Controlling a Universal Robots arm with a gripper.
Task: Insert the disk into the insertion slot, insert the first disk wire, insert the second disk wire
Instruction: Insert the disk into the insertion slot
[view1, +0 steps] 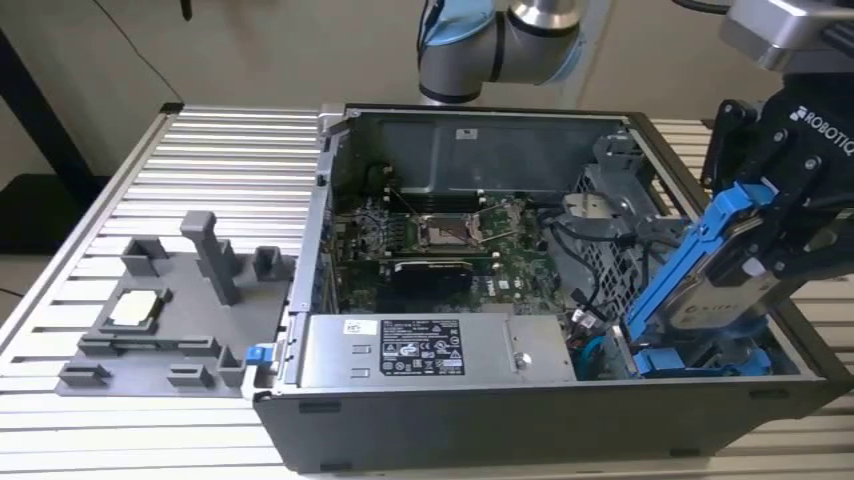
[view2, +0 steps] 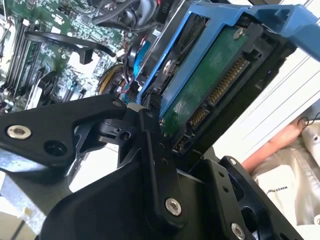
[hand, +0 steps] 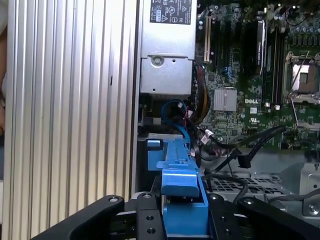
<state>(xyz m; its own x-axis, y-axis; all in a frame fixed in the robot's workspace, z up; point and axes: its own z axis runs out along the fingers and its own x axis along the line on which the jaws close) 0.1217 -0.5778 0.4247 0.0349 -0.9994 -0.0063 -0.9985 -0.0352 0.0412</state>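
Pinching a flat silver-grey disk in a bright blue plastic frame (view1: 705, 292), the black robot claw (view1: 771, 255) is pressed tight on the disk's two sides. The claw holds the top part of the disk, so most of the disk hangs below it. The disk is tilted, with its top end leaning to the exterior view's right. Its low end is down inside the open dark grey computer case (view1: 534, 440), at the near corner on the exterior view's right. The narrow grey metal bay with a wall full of little holes (view1: 607, 240) is just beside the disk, on the exterior view's left, and the disk is not yet in it. In the second wrist view, the disk's green underside (view2: 215, 75) sticks out past the black fingers (view2: 150, 145). The case sits on a ribbed silver metal table (view1: 200, 150).
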